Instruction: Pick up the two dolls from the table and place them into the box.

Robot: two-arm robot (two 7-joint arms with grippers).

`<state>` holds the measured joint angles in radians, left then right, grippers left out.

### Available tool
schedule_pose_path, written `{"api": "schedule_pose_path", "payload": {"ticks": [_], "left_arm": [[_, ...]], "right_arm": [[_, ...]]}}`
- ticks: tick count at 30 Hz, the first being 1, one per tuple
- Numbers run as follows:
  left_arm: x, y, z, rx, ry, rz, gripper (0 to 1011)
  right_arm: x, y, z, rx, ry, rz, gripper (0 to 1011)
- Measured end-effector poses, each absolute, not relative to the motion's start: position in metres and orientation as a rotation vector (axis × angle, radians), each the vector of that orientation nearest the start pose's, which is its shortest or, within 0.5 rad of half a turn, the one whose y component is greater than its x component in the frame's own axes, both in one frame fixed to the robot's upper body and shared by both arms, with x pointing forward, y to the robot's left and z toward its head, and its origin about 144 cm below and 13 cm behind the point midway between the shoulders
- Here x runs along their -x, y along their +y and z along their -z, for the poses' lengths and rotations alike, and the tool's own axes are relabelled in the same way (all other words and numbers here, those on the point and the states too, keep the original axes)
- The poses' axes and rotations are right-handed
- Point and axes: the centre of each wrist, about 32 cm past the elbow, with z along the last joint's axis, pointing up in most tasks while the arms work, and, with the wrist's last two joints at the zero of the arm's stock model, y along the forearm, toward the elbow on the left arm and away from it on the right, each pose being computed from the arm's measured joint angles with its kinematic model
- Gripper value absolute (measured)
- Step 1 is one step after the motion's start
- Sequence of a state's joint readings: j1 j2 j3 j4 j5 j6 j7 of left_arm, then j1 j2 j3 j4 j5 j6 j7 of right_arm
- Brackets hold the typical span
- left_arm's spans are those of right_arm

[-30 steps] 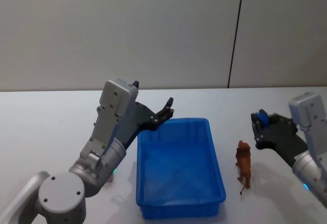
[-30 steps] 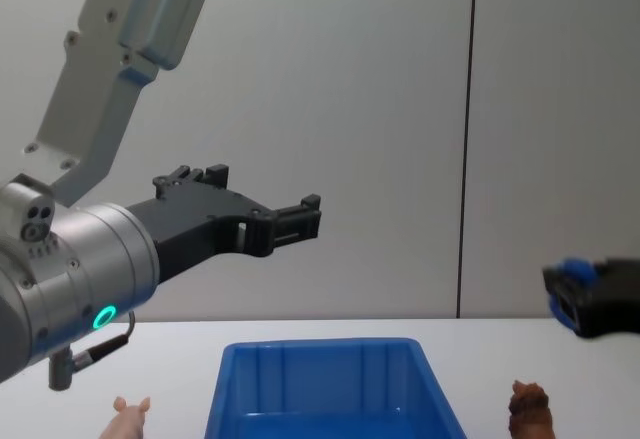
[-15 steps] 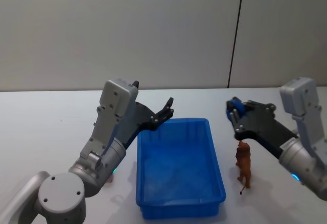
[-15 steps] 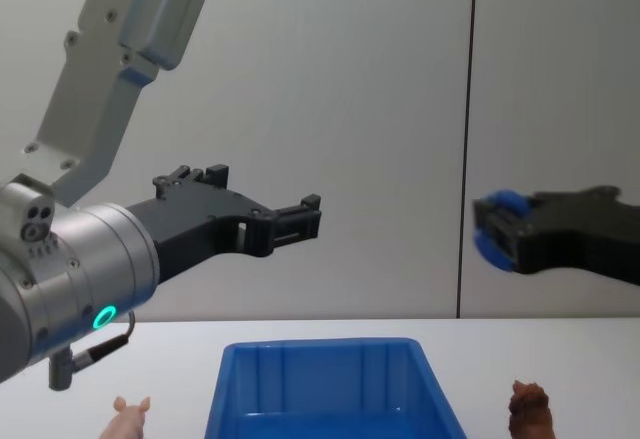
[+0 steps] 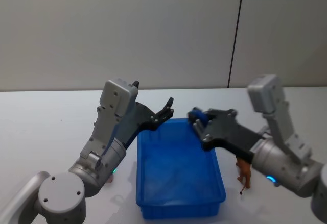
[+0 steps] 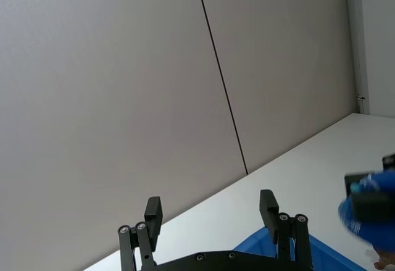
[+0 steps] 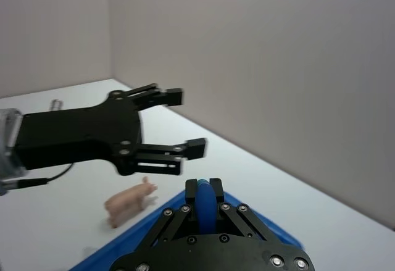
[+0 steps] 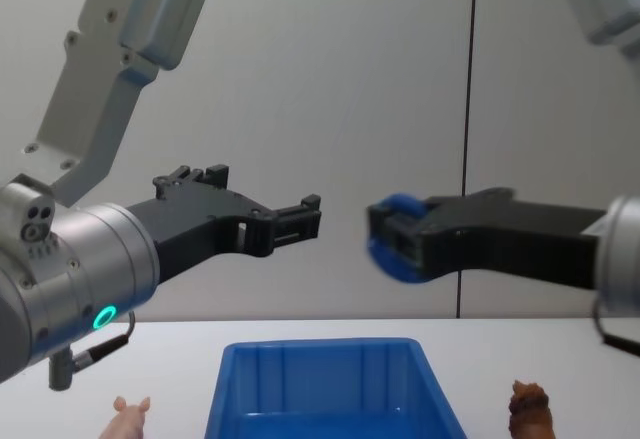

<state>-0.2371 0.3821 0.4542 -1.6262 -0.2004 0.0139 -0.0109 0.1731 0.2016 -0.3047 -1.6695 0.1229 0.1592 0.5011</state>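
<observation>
The jaws of the right gripper [image 5: 199,125] are clamped on a blue thing [image 5: 195,116] and, in the head view, have been swung from right of the box [image 5: 179,203] to above its far right rim. The left gripper [image 5: 169,107] is held wide open above the far left rim. In the chest view, the pig doll [image 8: 130,414] and brown doll [image 8: 530,409] are left on the worktop [image 8: 180,379] beside the box, so neither is judged placed.

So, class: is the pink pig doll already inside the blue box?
No, the pig doll is on the white table, left of the box and apart from it.
</observation>
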Motion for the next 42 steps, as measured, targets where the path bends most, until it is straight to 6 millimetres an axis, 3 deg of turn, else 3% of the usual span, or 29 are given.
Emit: {"api": "schedule_pose_path", "payload": {"ticks": [6, 10, 13, 16, 24, 36, 42], "left_arm": [[-0.492, 0.198, -1.204, -0.061, -0.268, -1.124, 1001], [-0.492, 0.198, -1.204, -0.061, -0.268, -1.124, 1001], [-0.492, 0.198, -1.204, -0.061, -0.268, -1.124, 1001], [-0.492, 0.198, -1.204, -0.061, -0.268, -1.124, 1001], [-0.492, 0.198, -1.204, -0.061, -0.268, -1.124, 1001], [-0.492, 0.198, -1.204, -0.061, -0.268, -1.124, 1001], [-0.492, 0.198, -1.204, -0.061, -0.268, -1.124, 1001]], "right_arm": [[-0.494, -0.167, -1.216, 0.097, -0.060, 0.666, 105], [-0.498, -0.156, -1.216, 0.114, -0.032, 0.614, 188], [-0.501, -0.148, -1.216, 0.128, -0.011, 0.575, 320], [-0.502, -0.144, -1.216, 0.134, -0.002, 0.557, 378], [-0.505, -0.135, -1.216, 0.150, 0.021, 0.512, 648], [-0.506, -0.140, -1.215, 0.156, 0.024, 0.518, 984], [-0.505, -0.157, -1.215, 0.158, 0.015, 0.567, 1001]]}}
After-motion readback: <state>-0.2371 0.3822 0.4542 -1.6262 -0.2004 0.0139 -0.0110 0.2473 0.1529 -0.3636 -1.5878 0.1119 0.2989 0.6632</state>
